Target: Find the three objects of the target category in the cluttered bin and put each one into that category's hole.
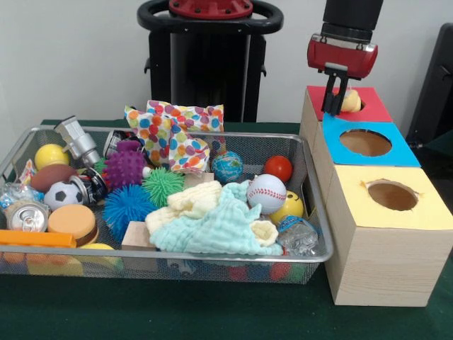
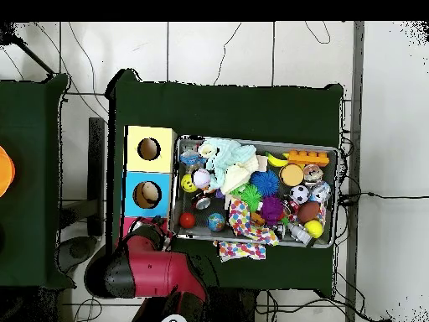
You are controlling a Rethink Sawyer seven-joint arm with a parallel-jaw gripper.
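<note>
My gripper hangs over the red-surround hole on the far end of the pale wood box. It is shut on a small pale orange soft toy, held right at the hole's rim. In the overhead view the red arm covers the red hole and the gripper. The wire mesh bin stands left of the box, full of clutter; it also shows in the overhead view. I see no other soft toy animals in the bin; they may be hidden under the cloths.
The blue-surround hole and the yellow-surround hole lie nearer the camera. The bin holds spiky balls, a baseball, a red ball, pale cloths, a spotted bag and cans.
</note>
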